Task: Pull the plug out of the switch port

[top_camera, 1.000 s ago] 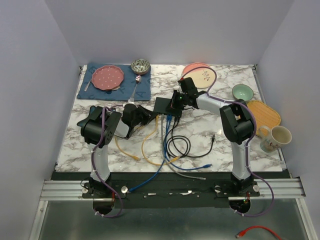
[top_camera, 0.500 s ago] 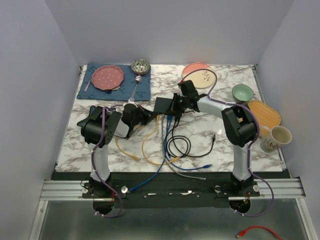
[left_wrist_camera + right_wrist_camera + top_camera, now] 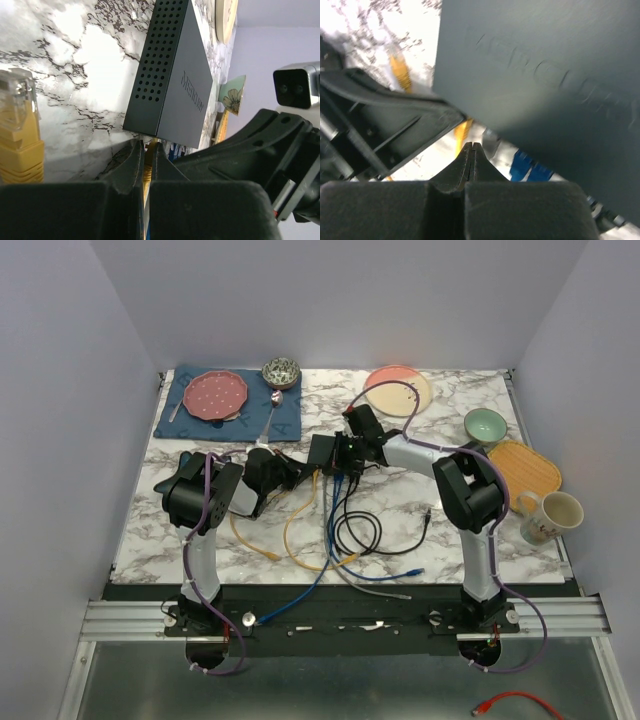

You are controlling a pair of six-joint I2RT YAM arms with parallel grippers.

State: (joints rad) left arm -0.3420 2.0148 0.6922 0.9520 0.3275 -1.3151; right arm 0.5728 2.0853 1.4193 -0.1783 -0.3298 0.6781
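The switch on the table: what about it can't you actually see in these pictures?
Sockets of the switch: top view, too small, and the right gripper and cables cover them.
Plug end of the yellow cable: left wrist view, the left gripper hides whether it is seated.
The blue plugs: right wrist view, blurred, their ports under the switch's edge.

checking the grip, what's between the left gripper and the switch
Only the yellow cable, pinched by the left gripper beside the switch; left wrist view.

Two plates (image 3: 218, 395) (image 3: 395, 400), two bowls (image 3: 282, 371) (image 3: 485, 425), one mug (image 3: 548, 517) (floral), one switch (image 3: 325, 452)
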